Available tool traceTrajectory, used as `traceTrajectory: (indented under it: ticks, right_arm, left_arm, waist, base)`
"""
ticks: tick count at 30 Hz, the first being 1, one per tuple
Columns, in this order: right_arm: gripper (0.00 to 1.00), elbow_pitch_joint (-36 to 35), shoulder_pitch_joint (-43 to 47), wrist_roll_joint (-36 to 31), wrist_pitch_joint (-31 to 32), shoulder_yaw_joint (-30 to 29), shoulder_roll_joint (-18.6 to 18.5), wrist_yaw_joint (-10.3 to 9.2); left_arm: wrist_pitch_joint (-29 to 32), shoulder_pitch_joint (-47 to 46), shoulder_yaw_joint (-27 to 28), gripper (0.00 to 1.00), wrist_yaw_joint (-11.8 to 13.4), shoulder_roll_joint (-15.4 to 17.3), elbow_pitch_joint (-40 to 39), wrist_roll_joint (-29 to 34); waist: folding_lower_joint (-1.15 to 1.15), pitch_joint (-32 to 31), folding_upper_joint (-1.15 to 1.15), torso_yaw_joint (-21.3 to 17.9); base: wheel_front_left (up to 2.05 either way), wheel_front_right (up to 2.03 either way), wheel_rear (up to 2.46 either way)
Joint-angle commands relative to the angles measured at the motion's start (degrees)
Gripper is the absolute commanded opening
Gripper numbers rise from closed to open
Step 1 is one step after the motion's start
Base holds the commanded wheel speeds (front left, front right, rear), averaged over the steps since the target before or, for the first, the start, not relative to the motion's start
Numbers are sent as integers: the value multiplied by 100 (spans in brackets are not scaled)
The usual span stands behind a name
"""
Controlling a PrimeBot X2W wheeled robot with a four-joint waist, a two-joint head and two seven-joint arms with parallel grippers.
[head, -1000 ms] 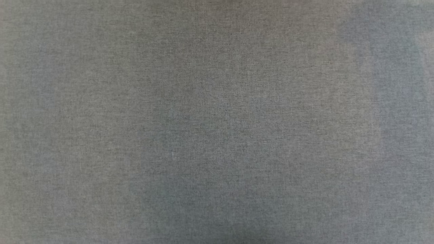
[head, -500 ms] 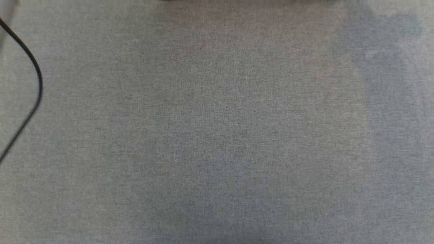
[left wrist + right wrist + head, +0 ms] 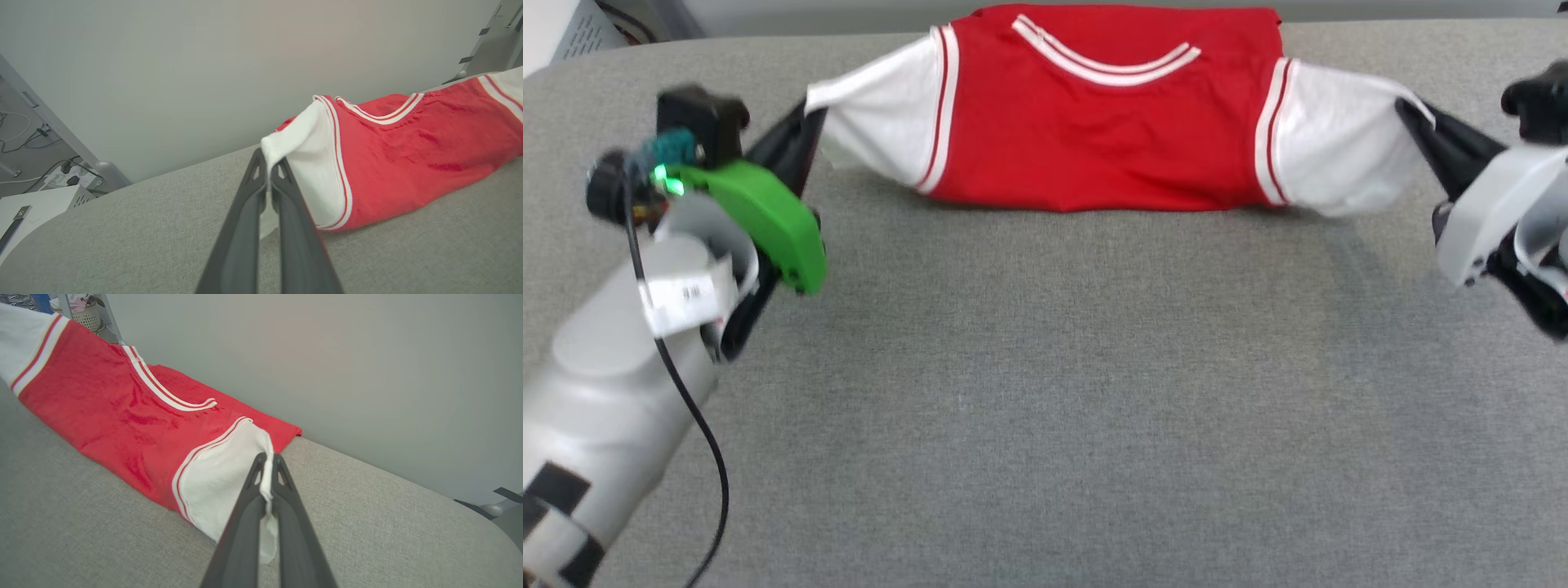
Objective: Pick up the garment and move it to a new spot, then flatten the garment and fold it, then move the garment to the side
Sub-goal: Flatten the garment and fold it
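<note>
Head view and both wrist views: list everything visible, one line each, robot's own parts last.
garment: one, red with white sleeves, table's far edge, stretched between the grippers.
table: one, grey fabric, under the garment.
wall: one, pale grey, behind the table.
white box: one, white, vented, beyond the table's far left corner.
basket: one, pale, beyond the table, right wrist view's top left.
left gripper: one, dark, shut on a white sleeve.
right gripper: one, dark, shut on the other sleeve.

Pale grey left forearm (image 3: 596, 392) at eight o'clock, wearing a green plastic cover (image 3: 768, 220), thin black cable (image 3: 691, 400) and white printed label (image 3: 682, 296); long dark fingers (image 3: 241, 232).
</note>
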Motion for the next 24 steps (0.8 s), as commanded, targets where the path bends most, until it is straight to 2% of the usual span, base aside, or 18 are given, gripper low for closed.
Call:
traceTrajectory:
  ticks: [1,6,11,16,24]
  right_arm:
    - [0,-54,306,91,-87,-3,-59,-4]
    - [0,-227,1471,329,-197,-87,-243,-4]
    - [0,-243,2495,418,-267,-319,-432,-4]
    - [0,-215,3508,597,-310,-847,-544,-4]
    - [0,-512,5132,487,-322,-1937,-517,-4]
  left_arm:
    - [-32,447,76,0,70,60,-134,-5]
    - [-33,1919,457,0,312,149,-690,2]
    - [-33,3019,719,0,489,182,-909,47]
    - [-33,3863,1111,0,635,48,-980,10]
    - [-33,5123,1824,0,902,-152,-1234,159]
  waist:
    - [1,-411,0,27]
    - [1,-747,0,38]
    - [1,-986,0,59]
    - [1,-1207,0,91]
    - [1,-1435,0,117]
  base:
    - [0,0,0]
    - [0,0,0]
    - [0,0,0]
    - [0,0,0]
    - [0,0,0]
